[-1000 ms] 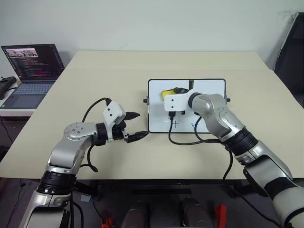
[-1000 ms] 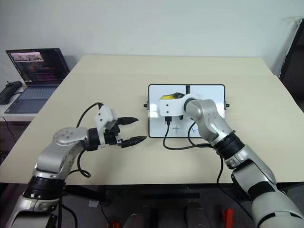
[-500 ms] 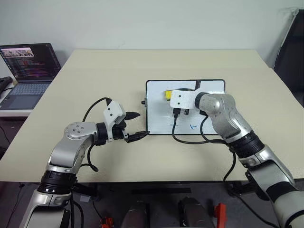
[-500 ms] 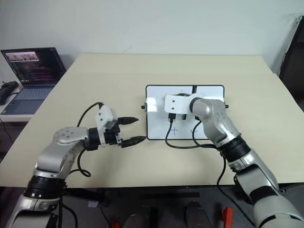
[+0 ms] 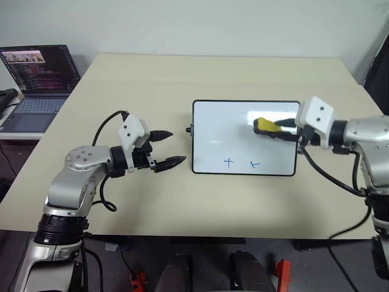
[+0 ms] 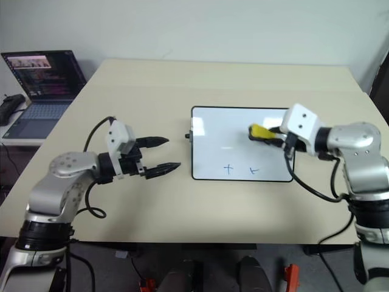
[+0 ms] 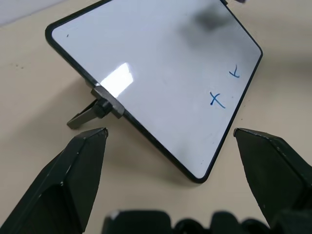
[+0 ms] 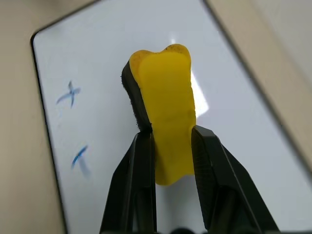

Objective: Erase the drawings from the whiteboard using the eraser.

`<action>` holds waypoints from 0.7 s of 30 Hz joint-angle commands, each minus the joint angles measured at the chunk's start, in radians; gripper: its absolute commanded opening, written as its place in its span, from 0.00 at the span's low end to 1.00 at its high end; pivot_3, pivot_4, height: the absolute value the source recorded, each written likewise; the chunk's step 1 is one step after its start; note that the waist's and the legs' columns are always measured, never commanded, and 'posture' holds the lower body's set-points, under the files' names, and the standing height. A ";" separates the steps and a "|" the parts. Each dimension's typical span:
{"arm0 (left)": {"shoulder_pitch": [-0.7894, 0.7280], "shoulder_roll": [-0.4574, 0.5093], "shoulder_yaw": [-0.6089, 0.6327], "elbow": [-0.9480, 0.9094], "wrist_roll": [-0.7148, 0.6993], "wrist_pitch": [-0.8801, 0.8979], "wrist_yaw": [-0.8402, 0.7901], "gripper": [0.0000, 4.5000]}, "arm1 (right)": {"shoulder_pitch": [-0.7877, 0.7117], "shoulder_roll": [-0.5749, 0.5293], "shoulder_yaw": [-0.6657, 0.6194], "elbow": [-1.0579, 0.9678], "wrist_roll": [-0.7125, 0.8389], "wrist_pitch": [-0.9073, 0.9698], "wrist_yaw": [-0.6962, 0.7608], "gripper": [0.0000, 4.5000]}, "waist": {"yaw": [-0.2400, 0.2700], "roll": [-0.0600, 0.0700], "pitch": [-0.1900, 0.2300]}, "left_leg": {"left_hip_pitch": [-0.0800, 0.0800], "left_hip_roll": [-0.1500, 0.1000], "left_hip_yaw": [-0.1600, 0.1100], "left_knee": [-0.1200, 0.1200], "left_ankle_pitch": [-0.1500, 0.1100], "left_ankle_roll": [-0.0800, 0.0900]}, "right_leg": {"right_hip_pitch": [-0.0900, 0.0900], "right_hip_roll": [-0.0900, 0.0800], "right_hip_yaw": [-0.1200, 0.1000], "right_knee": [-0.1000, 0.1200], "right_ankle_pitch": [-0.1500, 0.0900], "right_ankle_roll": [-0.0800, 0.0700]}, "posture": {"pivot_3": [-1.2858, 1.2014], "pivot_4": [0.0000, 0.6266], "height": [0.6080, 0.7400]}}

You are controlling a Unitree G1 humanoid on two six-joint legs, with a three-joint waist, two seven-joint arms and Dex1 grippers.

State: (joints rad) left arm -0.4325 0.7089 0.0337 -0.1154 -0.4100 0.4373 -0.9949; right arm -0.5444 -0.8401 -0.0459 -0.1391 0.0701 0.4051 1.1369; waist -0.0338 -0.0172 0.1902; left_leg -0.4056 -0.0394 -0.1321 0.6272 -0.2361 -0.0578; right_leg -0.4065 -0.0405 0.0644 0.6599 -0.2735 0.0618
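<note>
Our right gripper (image 8: 168, 146) pinches the eraser (image 8: 163, 122); left gripper (image 5: 165, 148) gapes empty; two marks (image 5: 242, 163) remain at the board's (image 5: 219, 121) six o'clock.

One whiteboard (image 5: 243, 115), two blue drawings (image 5: 242, 163), one eraser (image 5: 266, 126), one laptop (image 5: 37, 79).

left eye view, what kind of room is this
Probably an office or lab workspace. A plain beige table stands against a bare white wall, an open laptop showing code sits on a side desk, and a small whiteboard with blue marks lies on the table.
</note>
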 commanded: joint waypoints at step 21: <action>-0.032 0.003 0.000 -0.023 -0.006 0.003 -0.014 1.00 | 0.016 -0.089 -0.016 -0.089 0.102 0.031 -0.038 0.15 | -0.001 0.000 0.000 | 0.003 0.000 0.001 0.001 0.000 0.000 | 0.002 0.001 0.000 0.003 0.000 0.000 | 0.52 0.24 1.00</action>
State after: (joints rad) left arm -0.4446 0.7092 0.0322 -0.1158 -0.4106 0.4496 -1.0054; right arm -0.4988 -0.9331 -0.0578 -0.1889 0.1436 0.4282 1.1082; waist -0.0347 -0.0173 0.1902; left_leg -0.4023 -0.0390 -0.1313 0.6286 -0.2360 -0.0578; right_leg -0.4043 -0.0397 0.0649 0.6634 -0.2734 0.0617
